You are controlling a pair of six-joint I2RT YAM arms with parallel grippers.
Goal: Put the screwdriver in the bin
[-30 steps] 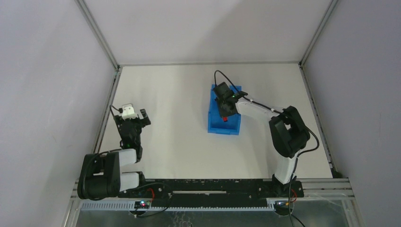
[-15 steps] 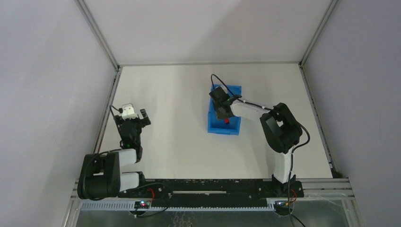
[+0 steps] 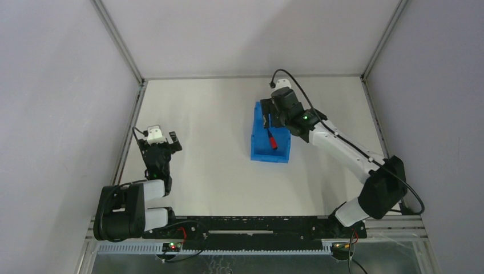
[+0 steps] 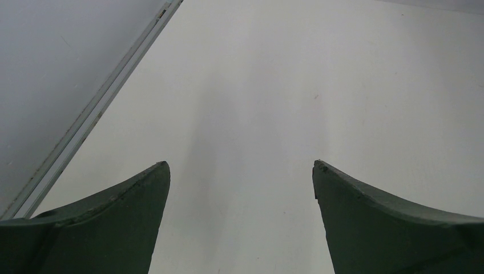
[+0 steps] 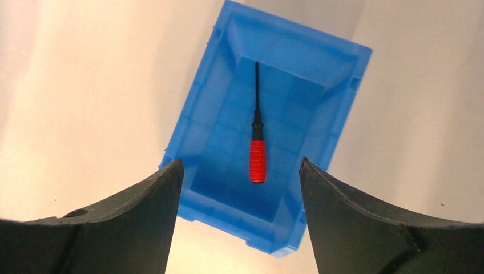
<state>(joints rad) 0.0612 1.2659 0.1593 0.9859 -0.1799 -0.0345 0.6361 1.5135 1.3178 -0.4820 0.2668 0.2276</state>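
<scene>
White table [image 3: 217, 114], evenly lit. We record the right gripper [image 5: 241, 161] poised above the bin [image 5: 342, 97], jaws spread wide with nothing between them. Directly beneath it the screwdriver [image 5: 257, 160] lies flat on the bin floor, clear of all four walls, its shaft running along the bin's length. Well left of the bin, the left gripper [image 4: 241, 164] is likewise spread, over bare table.

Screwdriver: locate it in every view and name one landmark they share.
Top external: screwdriver right of centre, lying in the blue bin.
Left wrist: not in it.
Right wrist: centre, on the bin floor, red handle lowest.
Shared landmark: the blue bin, in top external and right wrist.
</scene>
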